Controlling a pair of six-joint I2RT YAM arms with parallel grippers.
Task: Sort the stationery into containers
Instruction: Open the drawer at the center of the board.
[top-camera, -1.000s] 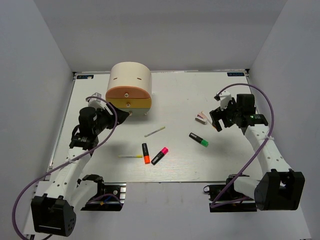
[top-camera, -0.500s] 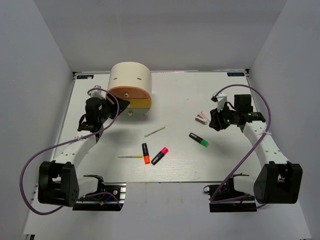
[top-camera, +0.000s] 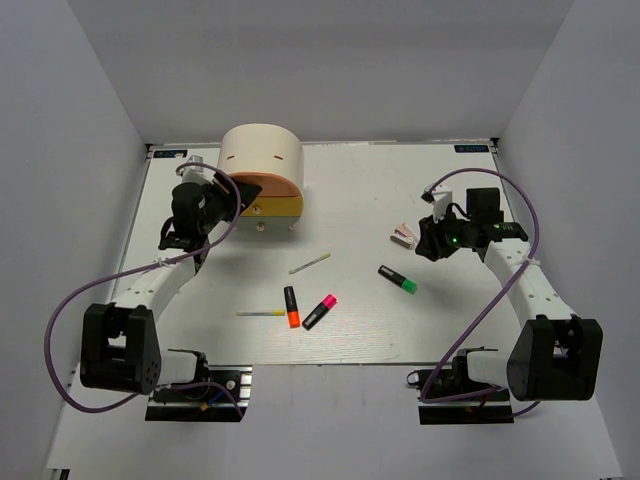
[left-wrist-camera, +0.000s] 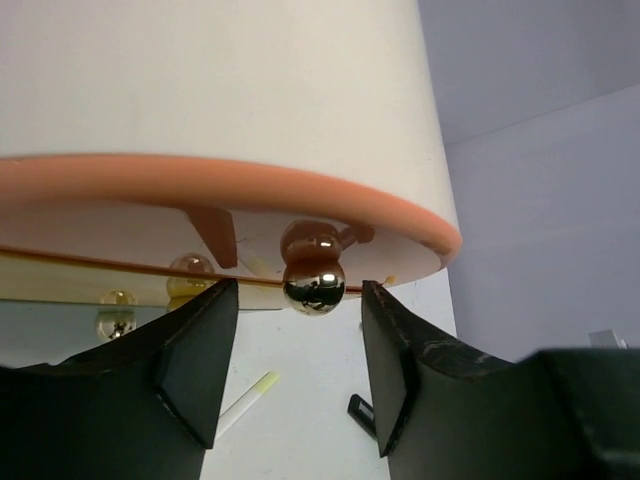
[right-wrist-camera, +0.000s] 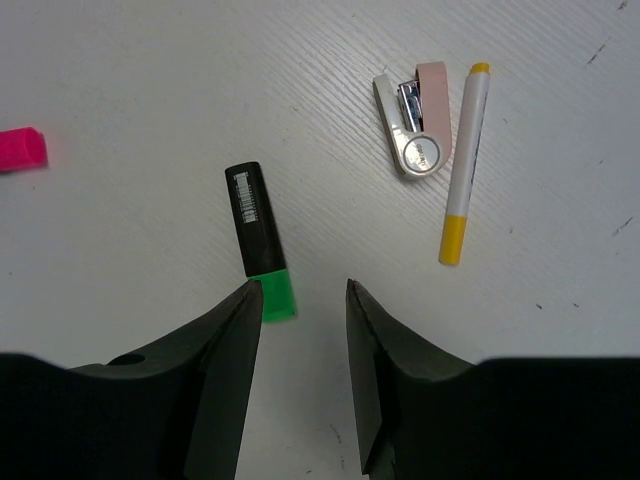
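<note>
1. Stationery (top-camera: 397, 279) lay scattered on the white table (top-camera: 360, 190), all of it outside the cream cabinet (top-camera: 262, 155) at the far left.
2. Mid-table, an orange-capped highlighter (top-camera: 291, 306) and a pink-capped highlighter (top-camera: 319, 311) lay close together, with a pale pen (top-camera: 260, 313) to their left and a second pale pen (top-camera: 309, 263) farther back.
3. Further right lay a green-capped highlighter (right-wrist-camera: 259, 240), apart from a pink-white piece (right-wrist-camera: 415, 130) and a yellow-ended pen (right-wrist-camera: 465, 160), which lay just beside each other.
4. The left hand (left-wrist-camera: 297, 292) was spread, one finger on either side of the round knob (left-wrist-camera: 313, 283) of the orange drawer (left-wrist-camera: 200, 185), with a gap showing on both sides; the yellow drawer (top-camera: 282, 207) sat beneath.
5. The right hand (right-wrist-camera: 300, 290) was likewise spread, hovering over the table with the green cap just beside one finger.
</note>
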